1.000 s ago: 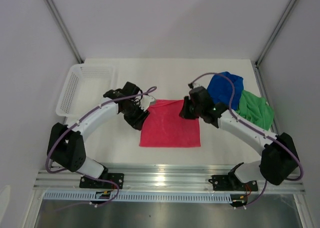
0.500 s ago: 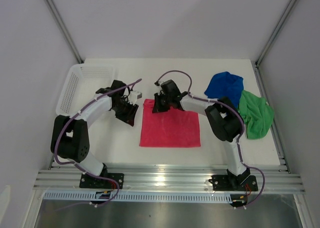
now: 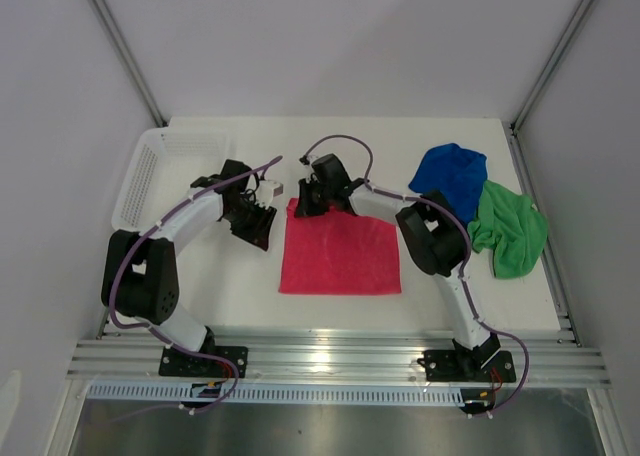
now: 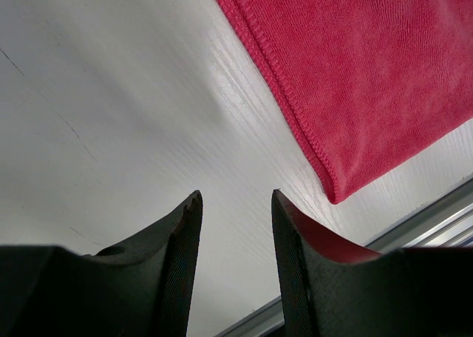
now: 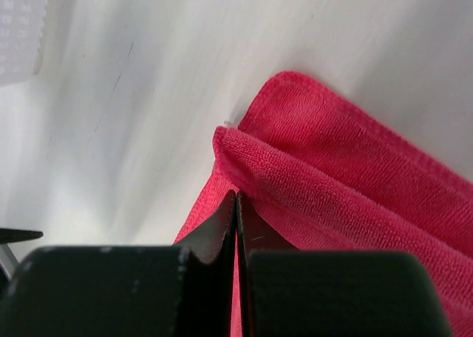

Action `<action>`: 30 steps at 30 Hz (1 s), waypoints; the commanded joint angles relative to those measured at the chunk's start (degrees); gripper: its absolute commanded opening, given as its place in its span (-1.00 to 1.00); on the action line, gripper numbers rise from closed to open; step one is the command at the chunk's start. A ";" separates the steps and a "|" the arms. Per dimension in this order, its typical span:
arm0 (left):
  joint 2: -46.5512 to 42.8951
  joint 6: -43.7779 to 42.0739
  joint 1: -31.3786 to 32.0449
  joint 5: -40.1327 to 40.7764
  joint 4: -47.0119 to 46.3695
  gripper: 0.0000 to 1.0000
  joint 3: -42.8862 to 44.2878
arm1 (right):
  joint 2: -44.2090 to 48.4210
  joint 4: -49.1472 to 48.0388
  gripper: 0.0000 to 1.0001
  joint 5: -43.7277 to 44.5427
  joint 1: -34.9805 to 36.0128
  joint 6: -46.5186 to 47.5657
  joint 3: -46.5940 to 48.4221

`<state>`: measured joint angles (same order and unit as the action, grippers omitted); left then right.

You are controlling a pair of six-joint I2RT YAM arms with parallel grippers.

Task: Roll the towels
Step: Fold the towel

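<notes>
The right gripper (image 5: 236,195) presses its shut, empty tips on the pink-red towel (image 5: 355,182) near a corner, probably to start rolling, while the left gripper (image 4: 235,200), half-open and empty, hovers with the hem ahead-right.

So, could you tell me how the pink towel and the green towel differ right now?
The pink towel lies spread flat in the middle; the green towel is crumpled at the right. The right gripper pushes at the pink towel's far corner; no gripper touches the green towel. Both sit unrolled on the table.

pink-red towel (image 5: 355,182): fuzzy matt cloth, stitched hem; table (image 4: 111,115): smooth, faintly glossy.
</notes>
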<state>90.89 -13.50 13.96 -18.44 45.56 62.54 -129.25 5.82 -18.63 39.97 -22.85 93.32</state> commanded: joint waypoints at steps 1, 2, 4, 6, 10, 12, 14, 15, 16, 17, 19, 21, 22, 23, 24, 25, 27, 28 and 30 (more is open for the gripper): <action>0.08 0.84 -0.51 -1.60 -0.74 -0.09 -0.23 | -1.88 0.06 -1.00 0.88 0.03 0.09 3.97; 0.07 0.75 -0.51 -1.60 -0.74 -0.09 -0.23 | -2.23 0.32 -1.00 1.14 -0.06 -0.09 4.50; 0.16 0.75 -0.68 -1.60 -0.65 -0.09 -0.14 | -3.11 1.29 -1.00 1.49 -0.15 0.00 6.16; 0.25 0.67 -0.77 -1.78 -0.65 -0.09 -0.14 | -3.38 1.82 -1.00 2.37 -0.33 0.09 6.96; 0.34 0.75 -0.86 -2.04 -0.65 -0.09 -0.23 | -4.07 2.08 -1.00 4.39 -0.68 0.44 9.94; 0.25 0.67 -0.86 -2.13 -0.56 -0.08 -0.23 | -5.30 2.70 -1.00 4.66 -0.85 1.22 12.05; 0.08 0.58 -0.86 -2.04 -0.47 -0.09 -0.14 | -7.59 5.15 -1.00 5.62 -0.85 2.19 16.17; -0.01 0.49 -0.95 -1.87 -0.56 -0.09 -0.23 | -8.38 7.16 -1.00 6.06 -0.85 2.63 17.67; -0.19 0.58 -0.95 -1.87 -0.56 -0.09 -0.14 | -9.78 7.97 -1.00 6.59 -0.85 3.68 18.91; -0.19 0.49 -0.95 -1.87 -0.56 -0.08 -0.23 | -10.23 8.32 -1.00 7.11 -0.94 4.04 20.66; -0.19 0.49 -0.95 -1.87 -0.56 -0.08 -0.06 | -11.19 9.64 -1.00 8.08 -1.56 4.48 21.99; 0.07 0.49 -0.95 -1.87 -0.39 -0.08 -0.23 | -11.02 10.87 -1.00 8.61 -2.08 4.66 24.10; 0.07 0.49 -0.95 -1.87 -0.39 -0.08 -0.06 | -10.59 11.31 -1.00 8.87 -2.69 4.92 24.63; 0.16 0.49 -0.95 -1.87 -0.30 -0.08 0.03 | -9.36 11.75 -1.00 9.23 -2.87 5.18 25.15; 0.25 0.49 -0.95 -1.95 -0.12 -0.08 0.21 | -8.48 12.71 -1.00 9.92 -3.14 5.45 25.85; 0.25 0.40 -0.95 -1.95 0.05 -0.08 0.56 | -7.43 13.16 -1.00 10.28 -3.66 5.97 26.04; 0.16 0.14 -0.86 -1.87 0.40 -0.08 0.91 | -3.48 15.00 -1.00 10.72 -4.37 6.24 25.43; 0.16 0.05 -0.77 -1.87 0.93 -0.09 1.35 | -1.90 15.70 -1.00 10.98 -5.07 6.41 24.38; 0.08 -0.48 0.10 -1.60 1.28 -0.10 2.05 | 4.42 16.94 -1.00 11.69 -5.60 7.47 17.56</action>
<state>91.09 -13.54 13.72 -18.72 45.93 62.57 -136.57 20.21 -8.97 35.57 -17.65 114.91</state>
